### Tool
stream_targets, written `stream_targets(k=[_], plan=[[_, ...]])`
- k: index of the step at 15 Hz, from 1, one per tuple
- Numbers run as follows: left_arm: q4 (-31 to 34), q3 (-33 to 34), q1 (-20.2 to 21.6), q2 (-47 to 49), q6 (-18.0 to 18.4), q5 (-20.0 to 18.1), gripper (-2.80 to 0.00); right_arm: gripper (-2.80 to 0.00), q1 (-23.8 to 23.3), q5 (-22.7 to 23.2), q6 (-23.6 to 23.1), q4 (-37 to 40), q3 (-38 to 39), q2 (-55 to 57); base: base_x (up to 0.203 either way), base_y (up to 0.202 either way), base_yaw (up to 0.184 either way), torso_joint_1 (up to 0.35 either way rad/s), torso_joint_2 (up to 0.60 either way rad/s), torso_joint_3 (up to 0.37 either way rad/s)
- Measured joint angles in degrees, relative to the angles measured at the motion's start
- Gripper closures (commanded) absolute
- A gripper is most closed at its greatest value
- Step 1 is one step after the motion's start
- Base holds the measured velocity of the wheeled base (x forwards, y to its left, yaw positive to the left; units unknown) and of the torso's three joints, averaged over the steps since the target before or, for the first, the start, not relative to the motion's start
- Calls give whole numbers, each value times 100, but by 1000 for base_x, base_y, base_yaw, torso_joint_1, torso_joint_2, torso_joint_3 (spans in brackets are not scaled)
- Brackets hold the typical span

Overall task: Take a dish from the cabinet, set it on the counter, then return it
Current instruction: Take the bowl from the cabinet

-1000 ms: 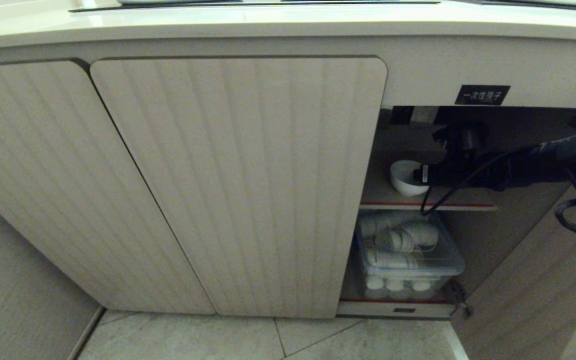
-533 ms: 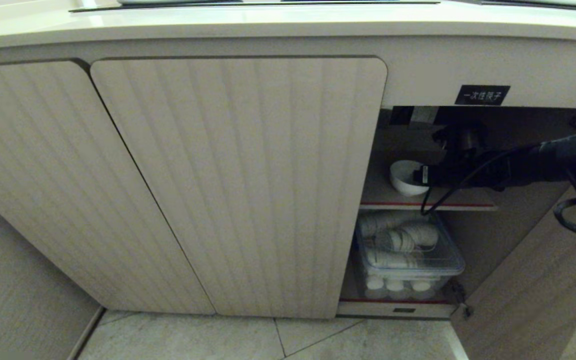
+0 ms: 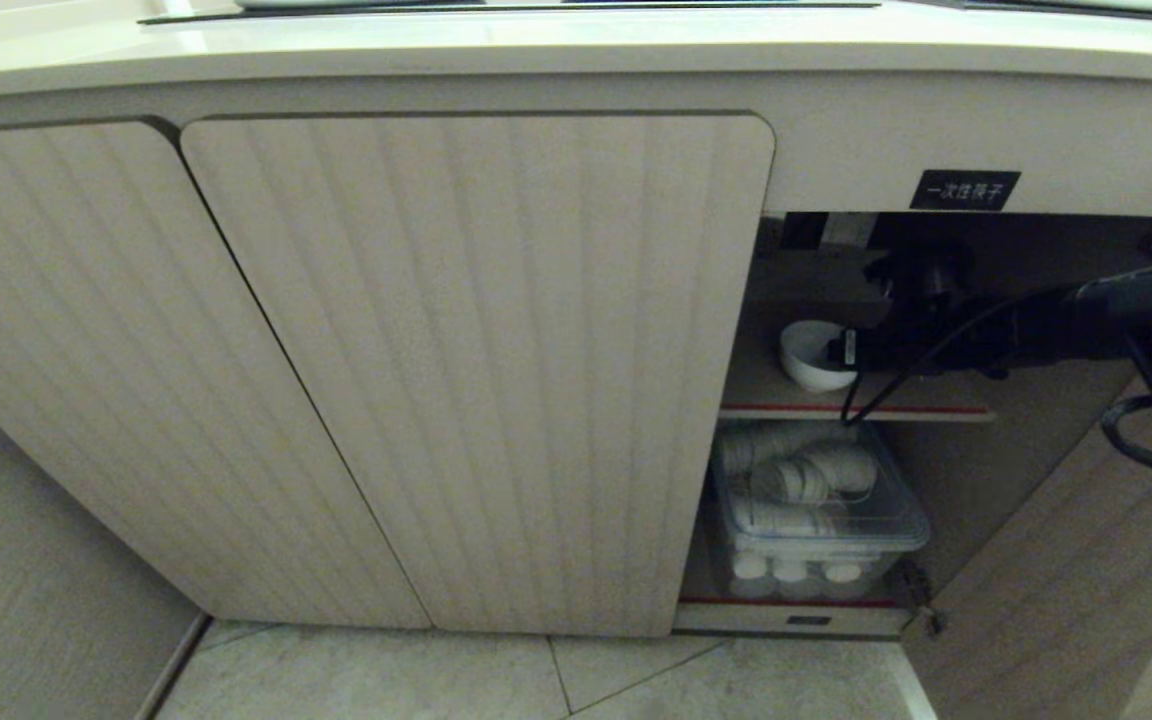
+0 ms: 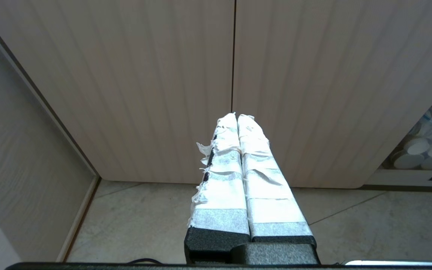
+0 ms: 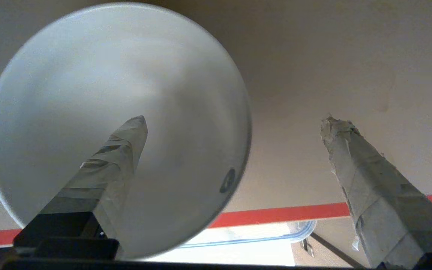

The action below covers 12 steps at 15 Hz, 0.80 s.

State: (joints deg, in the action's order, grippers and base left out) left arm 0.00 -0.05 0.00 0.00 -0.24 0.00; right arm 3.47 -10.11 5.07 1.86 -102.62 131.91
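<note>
The bowl point(image 3: 813, 354) sits on the upper, red-edged shelf point(image 3: 936, 409) inside the open right bay of the cabinet point(image 3: 476, 370), near the bay's left side. The right tool point(image 3: 844, 350) reaches in slanting downward from the robot's right, and its tips are already at the bowl. In the right wrist view the tool point(image 5: 234, 123) is spread wide and grasps nothing: one taped finger point(image 5: 120, 150) is over the bowl's hollow point(image 5: 88, 93), the other finger point(image 5: 354, 157) is well outside the rim, over bare shelf. The near wall of the bowl thus stands between the two fingers, which is the relation the pinch depends on; whether the inner finger touches the bowl I cannot tell. The bowl is round, so no long axis matters, only that the rim stays between the fingers.

The left tool point(image 4: 237, 116) is clenched on nothing, parked facing the closed doors, so the right arm is far nearer. The table point(image 3: 536, 45) runs above the cabinet
</note>
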Motion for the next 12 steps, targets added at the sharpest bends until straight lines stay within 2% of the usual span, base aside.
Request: stream_targets(k=[5, 12], plan=[[0, 0, 0, 0, -2, 0, 0, -280, 2, 27, 10, 54, -142, 96, 0, 0, 0, 0, 0, 0], [0, 0, 0, 0, -1, -1, 0, -280, -9, 226, 7, 678, -516, 172, 0, 0, 0, 0, 0, 0]])
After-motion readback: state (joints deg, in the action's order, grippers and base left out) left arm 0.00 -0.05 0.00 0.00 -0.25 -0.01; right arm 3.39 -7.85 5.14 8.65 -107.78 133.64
